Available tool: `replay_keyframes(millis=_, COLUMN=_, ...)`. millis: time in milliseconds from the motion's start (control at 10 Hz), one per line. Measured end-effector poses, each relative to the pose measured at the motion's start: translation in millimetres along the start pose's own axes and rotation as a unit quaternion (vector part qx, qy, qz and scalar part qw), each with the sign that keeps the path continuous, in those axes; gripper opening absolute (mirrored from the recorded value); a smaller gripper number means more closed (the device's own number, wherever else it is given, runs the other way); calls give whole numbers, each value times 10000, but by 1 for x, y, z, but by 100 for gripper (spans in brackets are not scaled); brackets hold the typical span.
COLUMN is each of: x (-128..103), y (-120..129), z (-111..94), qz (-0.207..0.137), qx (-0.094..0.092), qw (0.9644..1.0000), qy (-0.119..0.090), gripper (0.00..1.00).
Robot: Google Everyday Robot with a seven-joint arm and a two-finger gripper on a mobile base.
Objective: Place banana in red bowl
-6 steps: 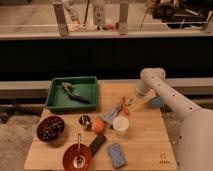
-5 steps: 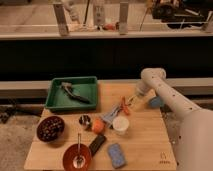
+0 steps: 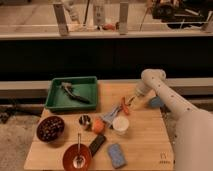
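Note:
The red bowl (image 3: 77, 156) stands at the table's front left with a spoon upright in it. My gripper (image 3: 131, 101) hangs low over the table's back right, just right of a thin orange-red piece (image 3: 125, 106) and a blue-grey cloth (image 3: 112, 115). The arm reaches it from the right. I cannot pick out the banana; no pale yellow fruit shows on the table, and the spot under the gripper is hidden.
A green tray (image 3: 55, 95) with a dark tool stands back left. A maroon bowl of berries (image 3: 50, 128) is left. An orange ball (image 3: 98, 125), metal cup (image 3: 85, 121), white cup (image 3: 120, 124), black bar (image 3: 96, 144), blue sponge (image 3: 116, 154) and blue object (image 3: 156, 102) lie around.

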Motion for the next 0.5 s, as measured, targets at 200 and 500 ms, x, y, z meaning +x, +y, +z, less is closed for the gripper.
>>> replay_keyframes(millis=200, x=-1, y=0, z=4, qz=-40, qx=-53, qw=10000, qy=42, gripper=38)
replay_keyframes(millis=500, x=-8, y=3, z=5, qz=-165, qx=-108, qw=9998, qy=54, gripper=9)
